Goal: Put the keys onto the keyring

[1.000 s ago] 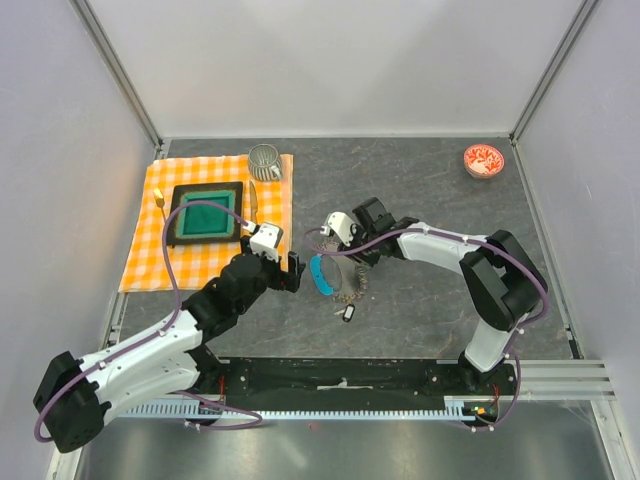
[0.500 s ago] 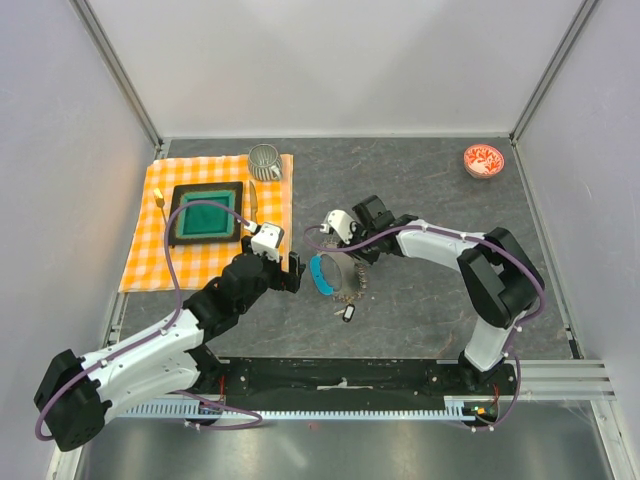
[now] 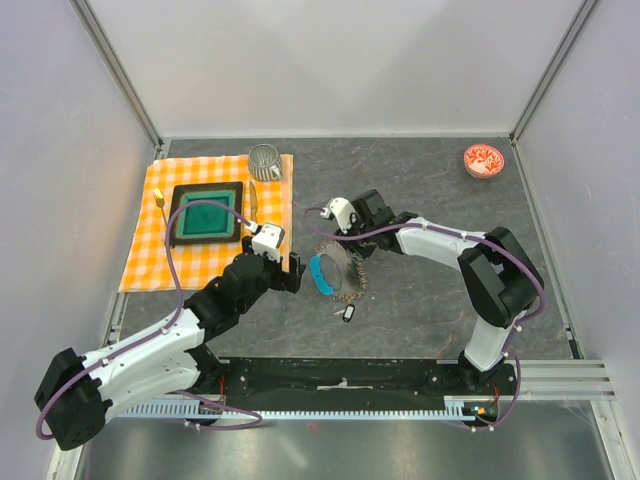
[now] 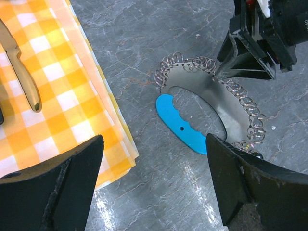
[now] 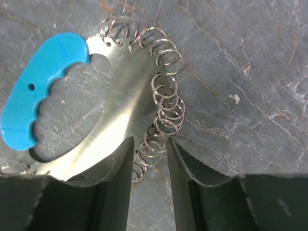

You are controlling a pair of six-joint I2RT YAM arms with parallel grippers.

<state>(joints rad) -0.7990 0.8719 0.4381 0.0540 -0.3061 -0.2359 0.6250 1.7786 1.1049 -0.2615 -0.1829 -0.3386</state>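
Note:
The keyring [image 3: 345, 262] is a curved silvery plate edged with many small wire rings, with a bright blue tag [image 3: 317, 273]. It lies flat mid-table. My right gripper [image 3: 338, 238] is part open over the ringed edge. In the right wrist view several rings [image 5: 161, 120] sit between its fingers [image 5: 149, 142], and one finger lies over the plate [image 5: 125, 82]. A tiny black-and-white key [image 3: 348, 313] lies just in front of the keyring. My left gripper [image 3: 290, 272] is open and empty, just left of the blue tag [image 4: 185, 127].
An orange checked cloth [image 3: 150, 250] covers the left side. It carries a black tray with a green inside [image 3: 205, 215], a metal mug [image 3: 265, 160] and cutlery [image 4: 21, 72]. A red-and-white bowl [image 3: 484, 160] stands at the far right.
My right gripper has moved a little away from the arm bases, and the keyring has stayed where it was. The left arm has stayed still.

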